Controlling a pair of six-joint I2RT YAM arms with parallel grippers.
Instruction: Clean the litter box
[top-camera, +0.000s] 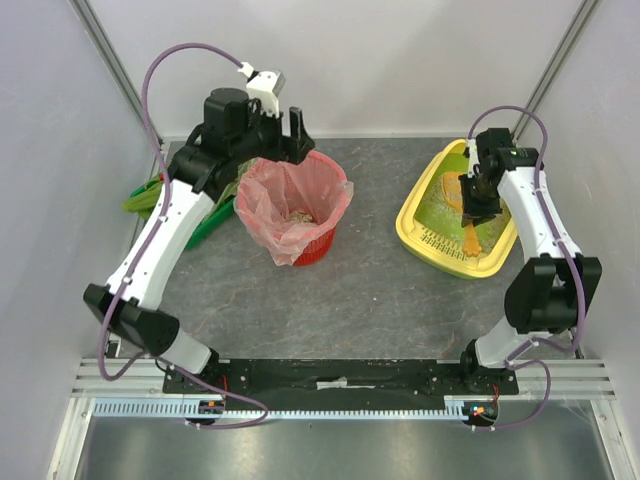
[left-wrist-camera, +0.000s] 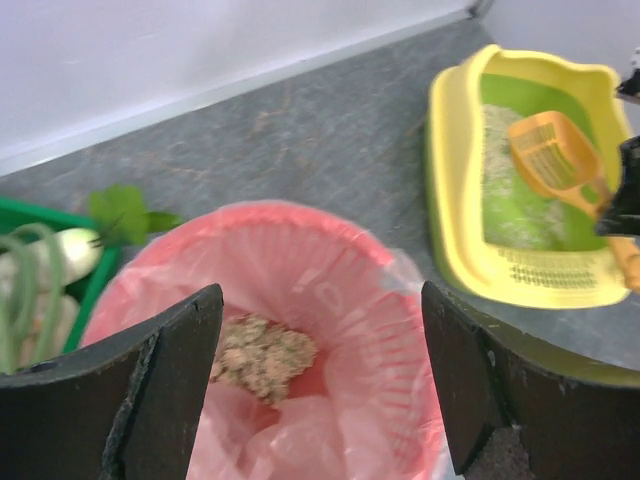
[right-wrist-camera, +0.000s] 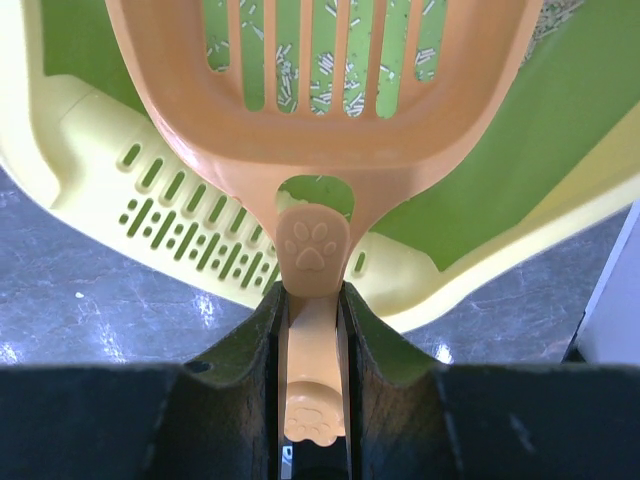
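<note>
Seen from above, the litter box (top-camera: 412, 222) sat at the far right of the grey table (top-camera: 380, 300), well apart from a red basket (top-camera: 322, 250) lined with a pink bag near the middle. It was a wide, shallow yellow tray with rounded corners, lime-green inside. It had a slotted rim at its near end, and pale grainy litter lay thinly over part of the floor. The right gripper (right-wrist-camera: 312, 300) was clamped tight on the handle of an orange slotted scoop (right-wrist-camera: 420, 140), whose head hung over the box and looked empty. The left gripper (left-wrist-camera: 320, 380) hovered over the basket, jaws wide apart, holding nothing. A clump of litter (left-wrist-camera: 262, 352) lay in the bag, so the job seemed partly done; more scooping probably remained
</note>
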